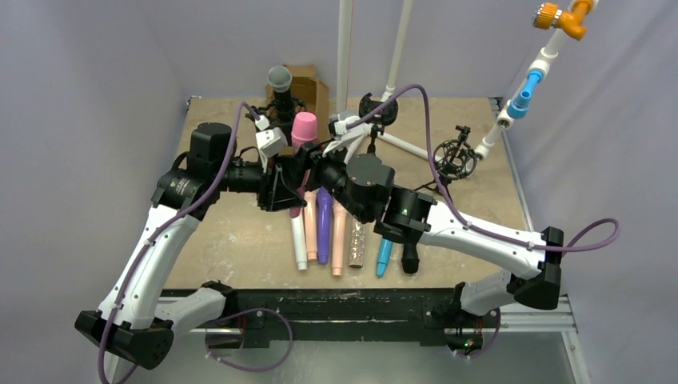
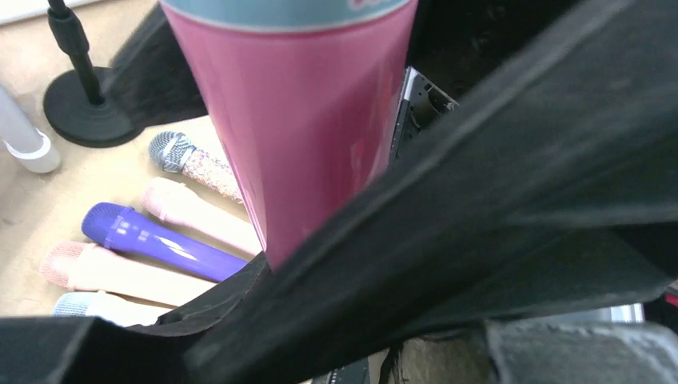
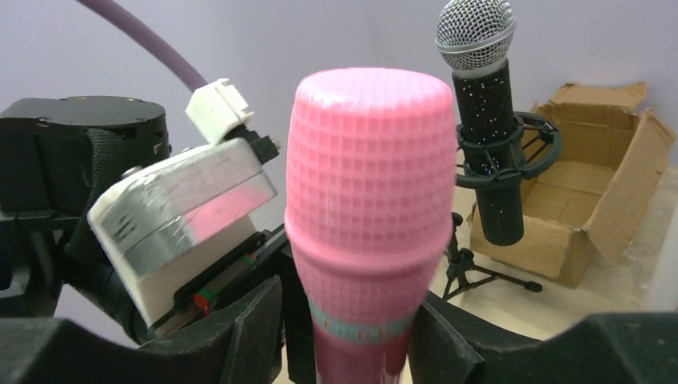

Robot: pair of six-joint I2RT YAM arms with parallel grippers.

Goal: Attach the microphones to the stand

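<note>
A pink microphone (image 1: 304, 128) stands upright above the table's middle, held between both grippers. My left gripper (image 1: 285, 181) is shut on its lower body (image 2: 312, 120). My right gripper (image 1: 320, 170) straddles the same microphone (image 3: 372, 200) just below the head, its jaws open with a gap on the left side. A black microphone with a silver head (image 1: 280, 86) sits in a shock-mount stand at the back. On the table lie white (image 1: 300, 244), peach (image 1: 310, 212), purple (image 1: 323, 228), peach (image 1: 339, 240), silver glitter (image 1: 357, 244), blue (image 1: 384, 258) and black (image 1: 410, 258) microphones.
Two empty shock-mount stands (image 1: 377, 108) (image 1: 456, 156) stand at the back middle and right. A cardboard box (image 1: 310, 88) sits behind the filled stand. White pipes (image 1: 344, 48) rise at the back. A pipe arm with blue and orange fittings (image 1: 528, 84) reaches in from the right.
</note>
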